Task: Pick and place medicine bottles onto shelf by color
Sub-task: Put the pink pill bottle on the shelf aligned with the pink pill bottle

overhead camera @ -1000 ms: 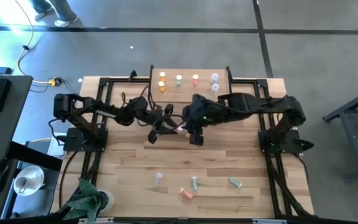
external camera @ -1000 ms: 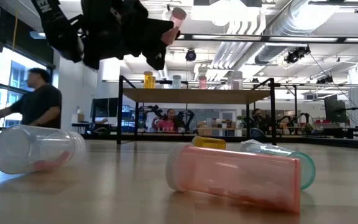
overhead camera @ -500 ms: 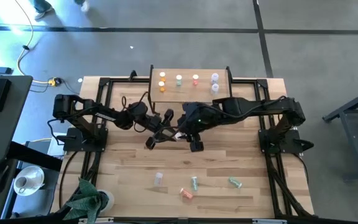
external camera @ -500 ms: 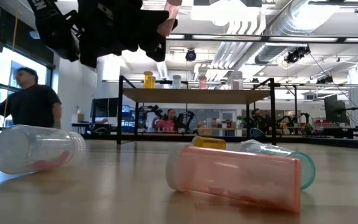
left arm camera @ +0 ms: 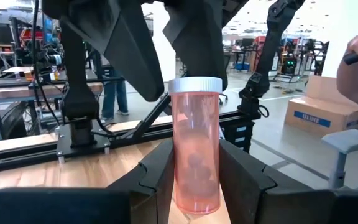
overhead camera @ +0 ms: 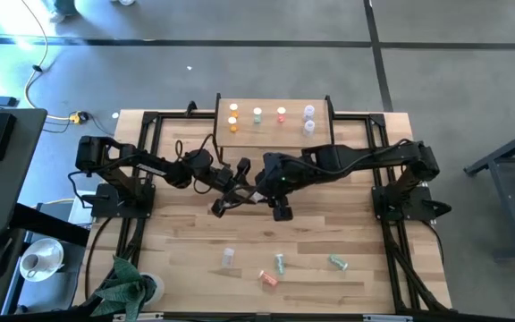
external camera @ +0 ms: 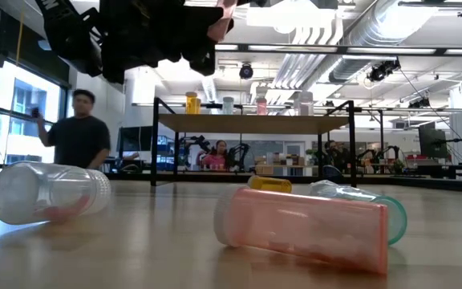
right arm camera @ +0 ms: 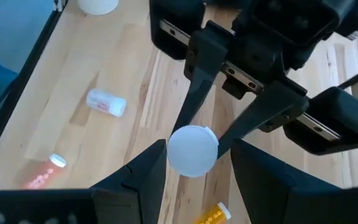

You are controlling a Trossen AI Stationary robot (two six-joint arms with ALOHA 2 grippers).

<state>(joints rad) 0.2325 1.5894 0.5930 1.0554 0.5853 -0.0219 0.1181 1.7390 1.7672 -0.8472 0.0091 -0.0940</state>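
Left gripper [left arm camera: 194, 180] clamps pink bottle [left arm camera: 195, 149] low on its body. Right gripper [right arm camera: 192, 163] spread around white cap [right arm camera: 192, 150]. Light, rigid, slick plastic; take cap at three and nine o'clock.

"uline" is printed on a cardboard box [left arm camera: 317, 118].

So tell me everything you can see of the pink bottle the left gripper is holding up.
The pink bottle is a see-through pink plastic cylinder with a white ribbed cap, and small round pills show dimly inside. It stands upright, clamped low on its body between the fingers of the left gripper, which is shut on it, well above the table near its middle. The right gripper sits around the cap end with its fingers on either side; whether they touch it cannot be told.
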